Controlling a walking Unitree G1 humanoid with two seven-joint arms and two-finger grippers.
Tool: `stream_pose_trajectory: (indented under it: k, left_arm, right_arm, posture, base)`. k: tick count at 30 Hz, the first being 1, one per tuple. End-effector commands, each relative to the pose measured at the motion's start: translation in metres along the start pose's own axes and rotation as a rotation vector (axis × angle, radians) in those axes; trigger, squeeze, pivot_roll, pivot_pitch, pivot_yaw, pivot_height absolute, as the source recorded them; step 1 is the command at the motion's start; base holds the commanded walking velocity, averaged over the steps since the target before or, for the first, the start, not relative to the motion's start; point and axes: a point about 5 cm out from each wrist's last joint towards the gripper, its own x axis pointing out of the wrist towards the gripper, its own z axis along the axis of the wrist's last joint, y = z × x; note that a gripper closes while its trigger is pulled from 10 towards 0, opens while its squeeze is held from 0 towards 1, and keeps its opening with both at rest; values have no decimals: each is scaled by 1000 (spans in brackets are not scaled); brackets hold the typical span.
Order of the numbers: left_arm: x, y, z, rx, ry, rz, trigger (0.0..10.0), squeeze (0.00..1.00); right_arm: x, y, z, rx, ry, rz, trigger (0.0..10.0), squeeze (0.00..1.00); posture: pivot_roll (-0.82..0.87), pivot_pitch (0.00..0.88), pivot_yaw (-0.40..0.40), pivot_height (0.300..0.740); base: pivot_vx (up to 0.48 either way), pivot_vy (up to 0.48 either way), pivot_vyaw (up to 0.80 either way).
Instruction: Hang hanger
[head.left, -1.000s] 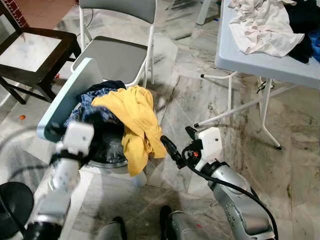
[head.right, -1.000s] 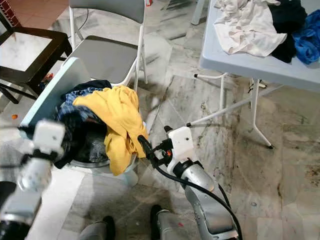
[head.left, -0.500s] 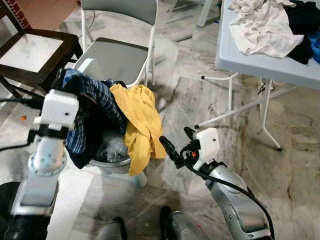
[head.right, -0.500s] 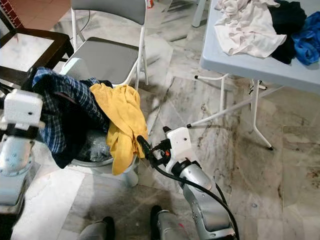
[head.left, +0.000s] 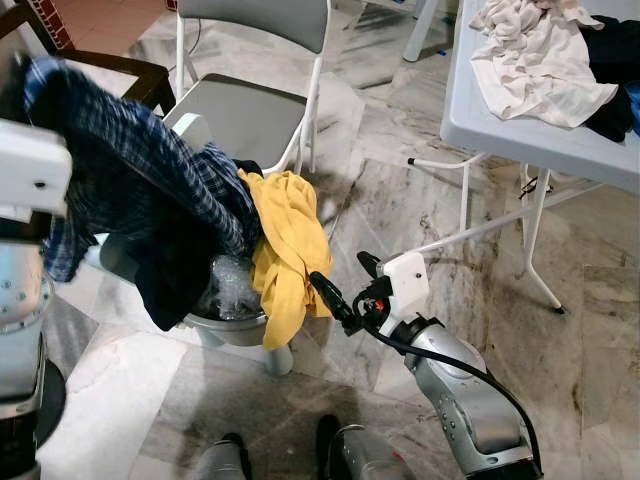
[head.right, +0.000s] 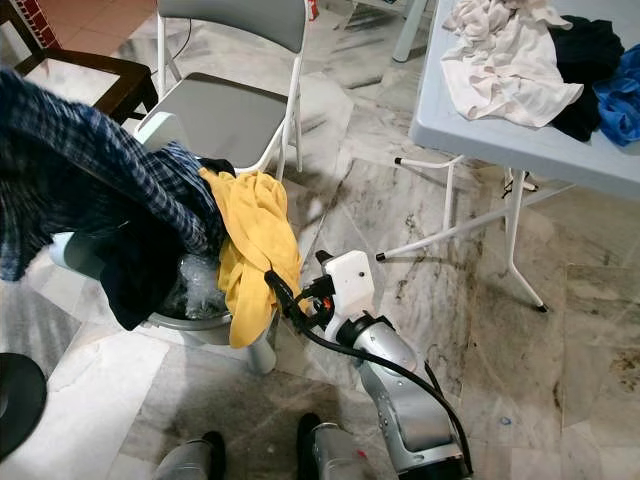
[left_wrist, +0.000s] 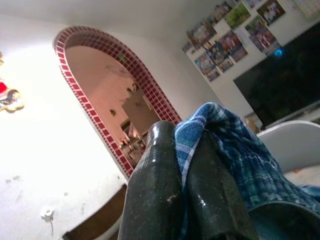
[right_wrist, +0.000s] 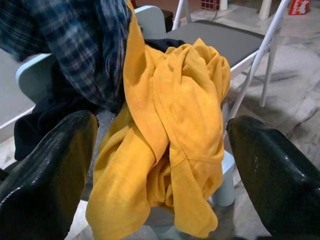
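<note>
A blue plaid shirt (head.left: 130, 185) hangs lifted above a pale laundry basket (head.left: 232, 330), its lower end still trailing inside. My left gripper (left_wrist: 182, 137) is shut on a fold of the shirt, held high at the left, with its white wrist (head.left: 30, 165) under the cloth. A yellow garment (head.left: 287, 240) drapes over the basket's right rim. My right gripper (head.left: 342, 280) stands open, low and just right of the yellow garment (right_wrist: 175, 125), which lies ahead between its two fingers (right_wrist: 47, 170) without touching them. No hanger can be made out.
A grey folding chair (head.left: 250, 110) stands right behind the basket, and a dark wooden chair (head.left: 135, 75) is at the far left. A white folding table (head.left: 520, 125) with heaped clothes (head.left: 540, 55) is at the right, its legs (head.left: 465, 215) reaching toward the middle. Marble floor lies between.
My left arm has risen from the basket, pulling the plaid shirt up and to the left. The right gripper has stayed open near the yellow garment. The camera has shifted slightly.
</note>
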Motion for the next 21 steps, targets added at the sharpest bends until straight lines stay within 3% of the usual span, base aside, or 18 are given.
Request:
stream_pose_trajectory:
  k: [1, 4, 5, 8, 9, 10, 12, 19, 21]
  left_arm:
    - [7, 3, 10, -4, -48, 5, 0, 0]
    - [16, 5, 18, -12, -80, 16, 0, 0]
    - [29, 8, 26, -17, -123, 34, 0, 0]
    - [34, 10, 30, -20, -139, 42, 0, 0]
    - [50, 13, 42, -34, -195, 59, 0, 0]
    - [50, 13, 42, -34, -195, 59, 0, 0]
    - [69, 14, 58, -70, -268, 70, 0, 0]
    - [91, 7, 78, -166, -342, 91, 0, 0]
    - [92, 6, 79, -176, -342, 94, 0, 0]
  right_arm:
    - [-1, 0, -3, -2, 8, -1, 10000, 0]
    - [-1, 0, -4, -1, 6, -3, 10000, 0]
    - [-2, 0, -5, 2, 6, -8, 10000, 0]
    - [-3, 0, -6, 4, 6, -11, 10000, 0]
    - [-2, 1, -7, 5, 7, -11, 10000, 0]
    - [-2, 1, -7, 5, 7, -11, 10000, 0]
    - [0, 2, -8, 7, 5, -12, 10000, 0]
    - [3, 3, -7, 10, -8, -22, 10000, 0]
    - [3, 3, -8, 11, -9, -25, 10000, 0]
  posture:
    - [131, 232, -85, 740]
    - [127, 229, -80, 740]
    - [123, 225, -72, 740]
    - [123, 225, -72, 740]
    - [123, 221, -63, 740]
    - [123, 221, -63, 740]
    - [126, 218, -55, 740]
    - [124, 216, -39, 740]
    - [123, 216, -38, 740]
  base:
    - [0, 0, 0]
    - [0, 0, 0]
    - [0, 0, 0]
    - [0, 0, 0]
    - [0, 0, 0]
    - [0, 0, 0]
    - [0, 0, 0]
    - [0, 0, 0]
    - [0, 0, 0]
